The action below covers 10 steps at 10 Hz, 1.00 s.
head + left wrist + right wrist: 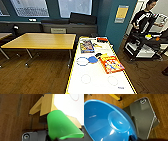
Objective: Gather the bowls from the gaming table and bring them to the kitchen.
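I noted the gaming table [100, 80] running up the lower centre of the head frame, one flat blue object [93, 59] at mid-frame beside a blue circle outline [82, 61] and a red game box [111, 64]. A blue bowl [107, 121] sat large before the right wrist, a green cup [62, 126] before the left. I could not tell the state of either arm's fingers.

Bright blue bowl [109, 122], green cup [61, 126], yellow-rimmed white gaming table [100, 85].
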Available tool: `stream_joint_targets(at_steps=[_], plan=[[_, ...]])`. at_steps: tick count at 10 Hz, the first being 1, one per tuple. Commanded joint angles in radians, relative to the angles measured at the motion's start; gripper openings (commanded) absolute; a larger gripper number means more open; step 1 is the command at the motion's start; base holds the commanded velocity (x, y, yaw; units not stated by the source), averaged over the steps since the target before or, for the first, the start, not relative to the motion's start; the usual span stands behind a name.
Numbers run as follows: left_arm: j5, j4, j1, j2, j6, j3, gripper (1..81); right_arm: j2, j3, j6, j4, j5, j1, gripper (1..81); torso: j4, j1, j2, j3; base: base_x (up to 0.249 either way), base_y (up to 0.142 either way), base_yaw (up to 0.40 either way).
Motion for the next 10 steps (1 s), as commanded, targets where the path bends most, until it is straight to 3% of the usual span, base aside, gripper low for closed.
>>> stream_joint_targets(at_steps=[1,3,6,8,9,10], plan=[[-0.003,0.006,-0.002,-0.138,0.013,0.077,1.0,-0.030,0.021,-0.001,-0.027,-0.046,0.013,1.0,0.000,0.000,0.000,0.000,0.000,0.000,0.000],[-0.006,0.020,0.077,-0.170,0.027,0.094,1.0,-0.029,0.024,-0.001,-0.027,-0.048,0.015,1.0,0.000,0.000,0.000,0.000,0.000,0.000,0.000],[-0.101,0.017,0.156,-0.235,0.027,0.072,1.0,-0.026,0.024,-0.001,-0.027,-0.049,0.015,1.0,0.000,0.000,0.000,0.000,0.000,0.000,0.000],[-0.075,0.014,0.222,-0.212,0.035,0.025,1.0,-0.025,0.024,-0.001,-0.027,-0.060,0.019,1.0,0.000,0.000,0.000,0.000,0.000,0.000,0.000],[-0.060,-0.017,0.255,-0.190,0.101,-0.003,1.0,-0.025,0.025,-0.001,-0.027,-0.060,0.019,1.0,0.000,0.000,0.000,0.000,0.000,0.000,0.000],[-0.064,-0.148,0.267,-0.177,0.233,-0.044,1.0,-0.023,0.025,-0.001,-0.027,-0.060,0.019,1.0,0.000,0.000,0.000,0.000,0.000,0.000,0.000]])
